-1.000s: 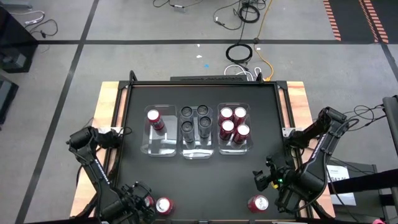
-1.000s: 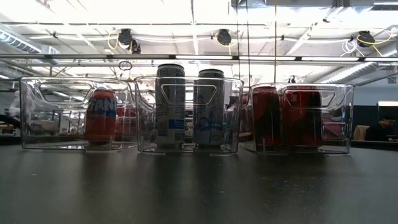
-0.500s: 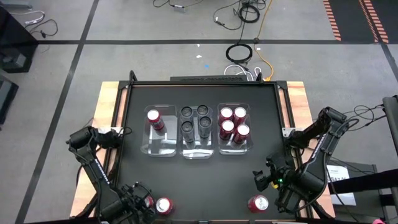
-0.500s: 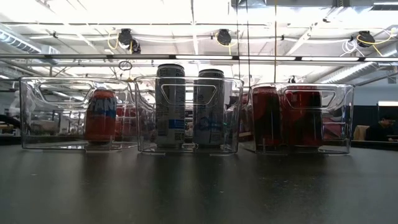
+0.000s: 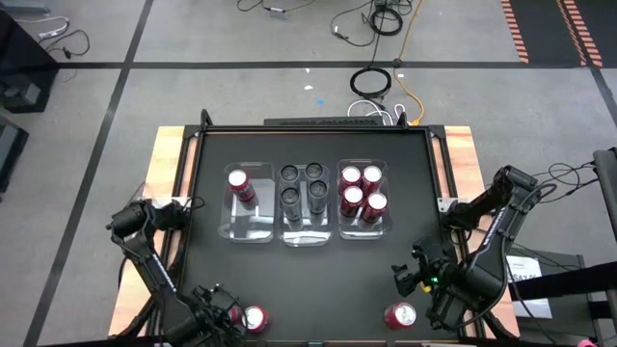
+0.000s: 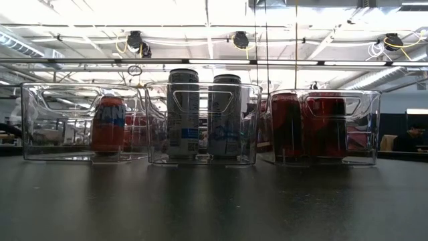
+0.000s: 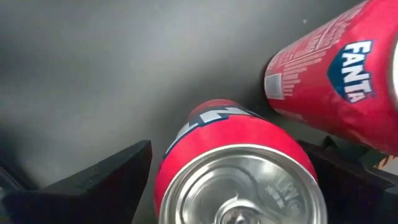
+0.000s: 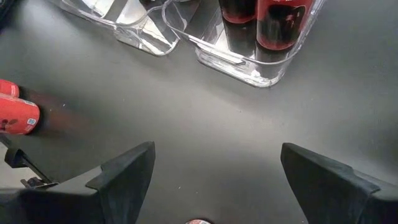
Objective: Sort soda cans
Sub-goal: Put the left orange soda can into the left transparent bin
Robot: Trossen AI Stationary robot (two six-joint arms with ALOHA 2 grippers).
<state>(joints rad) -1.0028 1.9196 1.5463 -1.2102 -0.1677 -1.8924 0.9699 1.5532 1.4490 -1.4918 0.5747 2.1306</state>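
One red can (image 7: pixel 239 168) between left fingers (image 7: pixel 93 186)

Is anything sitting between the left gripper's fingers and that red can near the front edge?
No. The left gripper stands open with the red can already between its fingers; nothing blocks them. A second red can lies right beside it.

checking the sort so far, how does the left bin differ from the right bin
Count: the left bin holds one red can, while the right bin holds four red cans.
Fill: the left bin's near half is bare, but the right bin's cans form a block filling most of it.
Label: in the low view the left bin's can shows Fanta lettering; the right bin's labels cannot be read.
Both are clear plastic bins flanking the middle bin of dark cans.
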